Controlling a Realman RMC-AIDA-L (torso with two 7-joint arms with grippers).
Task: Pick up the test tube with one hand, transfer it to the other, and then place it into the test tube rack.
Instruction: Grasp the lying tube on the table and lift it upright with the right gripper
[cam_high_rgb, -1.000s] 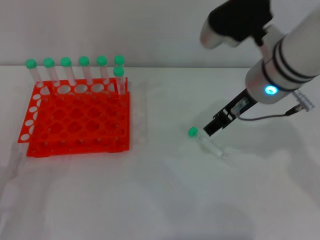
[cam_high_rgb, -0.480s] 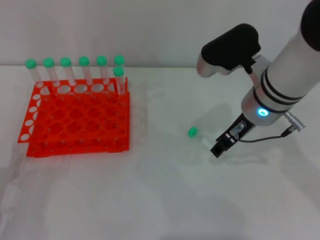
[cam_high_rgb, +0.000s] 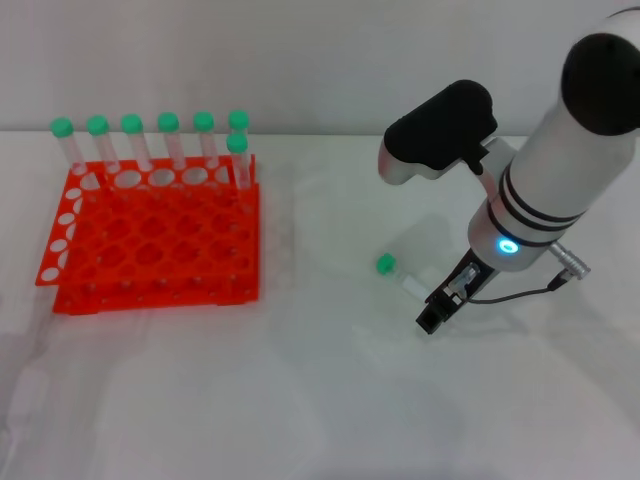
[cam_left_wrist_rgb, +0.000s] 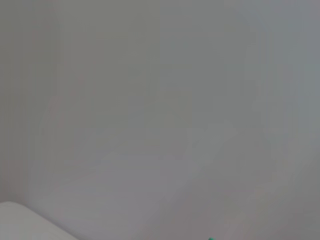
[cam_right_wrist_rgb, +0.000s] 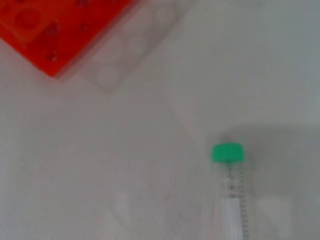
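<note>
The test tube (cam_high_rgb: 397, 274) lies flat on the white table (cam_high_rgb: 300, 400), right of the middle, its green cap toward the rack. My right gripper (cam_high_rgb: 432, 318), on the white arm with the cyan ring, is low over the tube's tapered end and hides that end. The right wrist view shows the tube (cam_right_wrist_rgb: 233, 192) cap-first on the table, with a corner of the test tube rack (cam_right_wrist_rgb: 50, 30) beyond it. The orange-red rack (cam_high_rgb: 150, 240) stands at the left of the table. My left gripper is out of view.
Several green-capped tubes (cam_high_rgb: 168, 140) stand in the rack's back row, and one more (cam_high_rgb: 238, 160) a row nearer. A clear plastic sheet (cam_high_rgb: 25, 390) lies at the table's front left. The left wrist view shows a grey surface, with a white rounded shape at the lower left and a green speck at the bottom edge.
My right gripper has come down and toward the front, from beside the tube's cap to its tapered end. The tube has stayed on the table.
</note>
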